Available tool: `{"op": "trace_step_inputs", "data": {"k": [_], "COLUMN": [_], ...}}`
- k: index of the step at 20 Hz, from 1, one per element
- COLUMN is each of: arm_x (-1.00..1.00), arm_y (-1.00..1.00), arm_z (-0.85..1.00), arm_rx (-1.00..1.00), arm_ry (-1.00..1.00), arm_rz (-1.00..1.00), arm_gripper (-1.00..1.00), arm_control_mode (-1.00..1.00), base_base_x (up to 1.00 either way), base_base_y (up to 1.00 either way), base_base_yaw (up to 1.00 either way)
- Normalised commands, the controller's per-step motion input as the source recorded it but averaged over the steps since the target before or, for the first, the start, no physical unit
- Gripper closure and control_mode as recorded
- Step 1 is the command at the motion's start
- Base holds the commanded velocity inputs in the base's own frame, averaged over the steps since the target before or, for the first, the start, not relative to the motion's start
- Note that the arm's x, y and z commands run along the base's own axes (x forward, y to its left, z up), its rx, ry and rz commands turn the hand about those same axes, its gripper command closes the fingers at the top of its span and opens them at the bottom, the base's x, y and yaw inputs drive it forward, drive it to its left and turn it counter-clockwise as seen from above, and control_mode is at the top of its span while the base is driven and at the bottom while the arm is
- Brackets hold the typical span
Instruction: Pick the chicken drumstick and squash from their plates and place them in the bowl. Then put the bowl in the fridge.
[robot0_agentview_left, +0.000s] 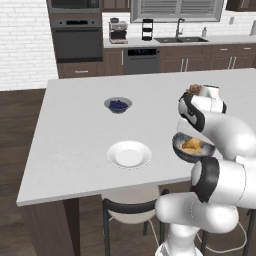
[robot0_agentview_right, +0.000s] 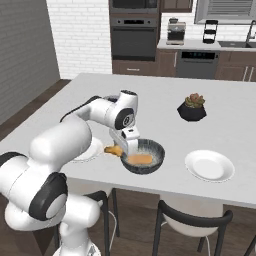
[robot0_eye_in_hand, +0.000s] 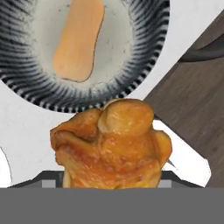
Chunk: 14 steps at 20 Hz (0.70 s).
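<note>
Drumstick (robot0_eye_in_hand: 111, 144) gripped in the jaws, golden-brown and lumpy, hanging just outside the bowl's rim, above bare surface (robot0_eye_in_hand: 26, 127) by the surface edge. From the right base camera it shows as an orange lump (robot0_agentview_right: 114, 149) beside the bowl (robot0_agentview_right: 145, 156), on the side away from the pot plant. Gripper (robot0_agentview_right: 128, 148) points down, right at the bowl's rim.

Squash (robot0_eye_in_hand: 78, 39) already lies inside the bowl (robot0_eye_in_hand: 144, 65) on the pale speckled floor, smooth tan-orange, not touching the drumstick. Bowl sits near the surface's front edge, ribbed dark outside.

Either side of the bowl: one white plate (robot0_agentview_right: 210, 166) near it, bare; second white plate (robot0_agentview_left: 129, 154) on the opposite side, bare too. Small blueberry bowl (robot0_agentview_left: 118, 105) further back from that plate. Black pot plant (robot0_agentview_right: 192, 108) behind the bowl. Dark stool (robot0_agentview_right: 192, 220) under the front edge.
</note>
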Motion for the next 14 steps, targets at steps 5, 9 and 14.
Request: {"op": "trace_step_inputs", "data": {"k": [5,9,14], "arm_x": [0.29,0.47,0.43], "arm_y": [-0.72,-0.48,-0.05], "arm_z": [0.0,-0.17,-0.37], "arm_rx": [0.02,0.0,0.0], "arm_ry": [0.01,0.0,0.02], "arm_rz": [-0.03,-0.09,-0.13], "arm_gripper": [1.0,1.0,1.0], "arm_control_mode": [-1.0,-1.0,-1.0], "base_base_x": [0.0,0.0,0.0], "base_base_y": [0.0,0.0,0.0], "base_base_yaw": [0.0,0.0,0.0]}}
